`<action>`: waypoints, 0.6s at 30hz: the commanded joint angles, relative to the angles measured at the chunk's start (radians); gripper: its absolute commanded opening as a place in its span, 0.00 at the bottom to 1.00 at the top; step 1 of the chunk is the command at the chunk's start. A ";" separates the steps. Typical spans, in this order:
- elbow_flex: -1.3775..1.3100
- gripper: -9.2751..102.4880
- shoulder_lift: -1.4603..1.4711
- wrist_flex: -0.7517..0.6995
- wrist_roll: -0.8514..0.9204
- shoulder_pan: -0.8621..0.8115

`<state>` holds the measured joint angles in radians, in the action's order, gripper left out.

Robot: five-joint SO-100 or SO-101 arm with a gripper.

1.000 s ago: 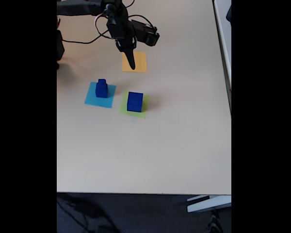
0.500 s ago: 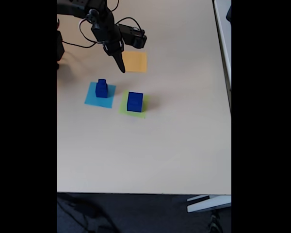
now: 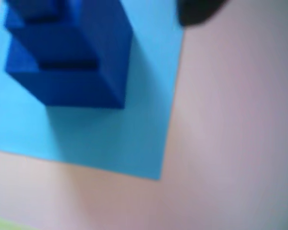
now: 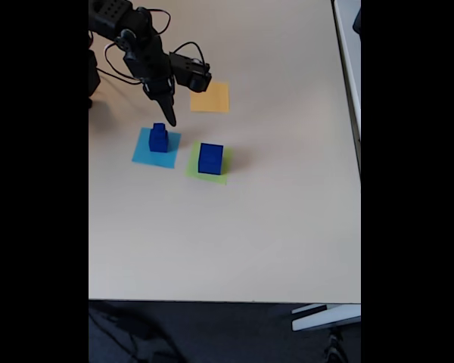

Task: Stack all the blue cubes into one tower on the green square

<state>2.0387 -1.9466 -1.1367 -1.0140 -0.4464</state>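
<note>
One large blue cube, small blue stack count unclear, three paper squares

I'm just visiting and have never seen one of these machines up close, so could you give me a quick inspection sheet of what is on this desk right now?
Surface: pale beige table, mostly bare.
Job's things: largest blue cube sits on the green square; a stack of smaller blue cubes stands on the light-blue square.
Clutter: orange square, nothing on it.
Grippers: gripper hangs above and behind the stack, holding nothing; whether its fingers are parted cannot be told.
Cables: black cables loop round the arm.
Surroundings: dark floor below the table edge; a white object at lower right.
</note>
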 commanded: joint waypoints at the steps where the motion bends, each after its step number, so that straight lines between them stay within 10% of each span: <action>1: -0.006 0.34 -0.023 0.023 0.023 -0.038; 18: 0.035 0.31 0.005 0.029 0.041 -0.091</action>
<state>2.0785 -1.9390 -1.1229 -0.9787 -0.5277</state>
